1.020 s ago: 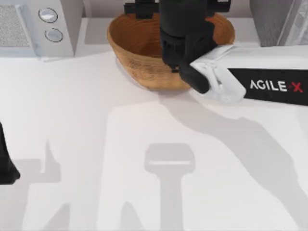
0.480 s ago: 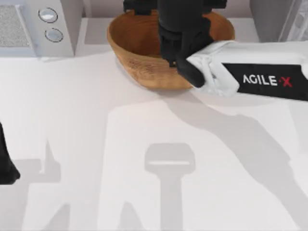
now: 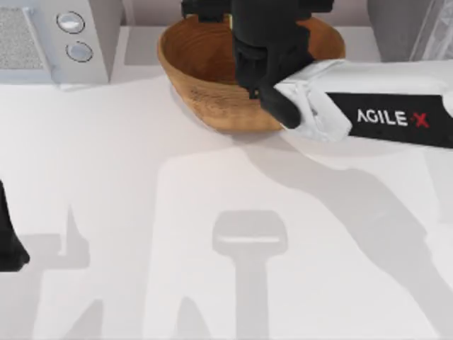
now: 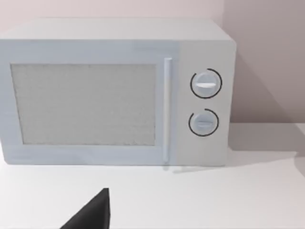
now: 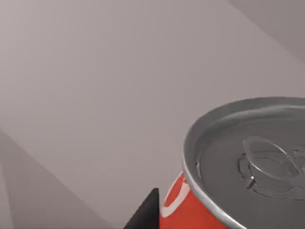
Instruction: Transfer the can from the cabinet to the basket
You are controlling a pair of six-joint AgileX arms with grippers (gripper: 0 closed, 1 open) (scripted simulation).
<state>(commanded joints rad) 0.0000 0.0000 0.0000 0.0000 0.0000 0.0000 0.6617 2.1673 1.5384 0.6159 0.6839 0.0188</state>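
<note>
Right arm [image 3: 382, 117] over basket [image 3: 198, 71], microwave [image 3: 56, 39] beside

One basket [image 3: 205, 78], one can [image 5: 228, 191], one white microwave [image 4: 119, 90] with two round knobs [image 4: 206, 84], two arms.

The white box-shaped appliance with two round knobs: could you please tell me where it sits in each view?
Top view: the white appliance at the top-left corner, left of the brown wicker basket.
Left wrist view: the appliance straight ahead, on the white table.
Shared landmark: its two round knobs.
</note>
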